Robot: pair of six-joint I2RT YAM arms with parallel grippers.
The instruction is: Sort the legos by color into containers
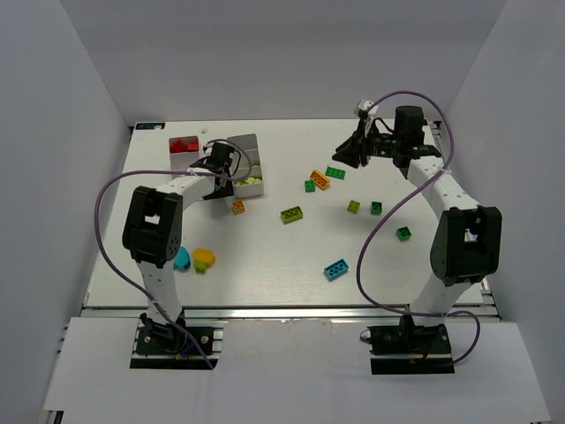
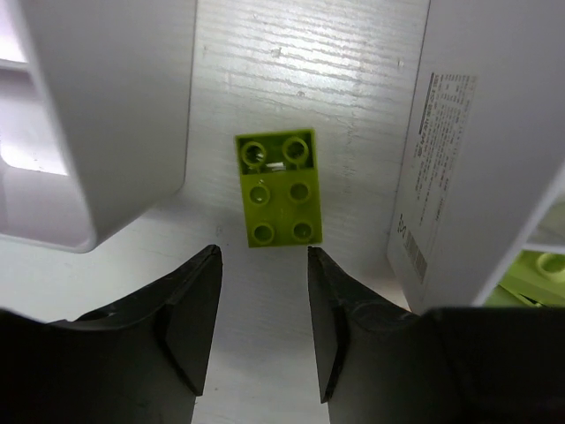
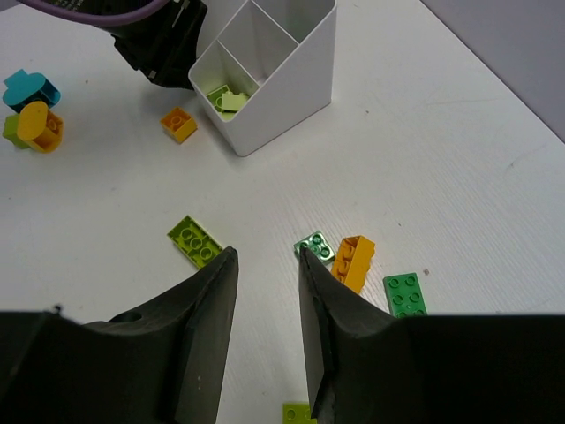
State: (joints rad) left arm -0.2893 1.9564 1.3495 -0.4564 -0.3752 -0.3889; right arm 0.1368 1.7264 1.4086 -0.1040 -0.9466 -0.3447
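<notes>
A lime-yellow lego [image 2: 278, 187] lies studs-up on the table in the gap between two white containers [image 2: 106, 115] [image 2: 468, 159]. My left gripper [image 2: 265, 252] is open just short of it, with nothing between its fingers. One container [image 1: 184, 152] holds red legos, the other [image 1: 250, 170] lime ones. My right gripper [image 3: 267, 252] hovers open and empty above the table, with a small green lego [image 3: 315, 246] beside its right fingertip. An orange lego [image 3: 355, 261], a green one [image 3: 405, 294] and a lime one [image 3: 196, 241] lie close by. In the top view the right gripper [image 1: 346, 155] is at the back right.
Loose legos dot the middle: orange [image 1: 238, 207], lime [image 1: 291, 214], green [image 1: 403, 233], cyan [image 1: 335, 269]. A cyan piece [image 1: 181, 258] and a yellow piece [image 1: 205, 259] lie beside the left arm. White walls enclose the table on three sides.
</notes>
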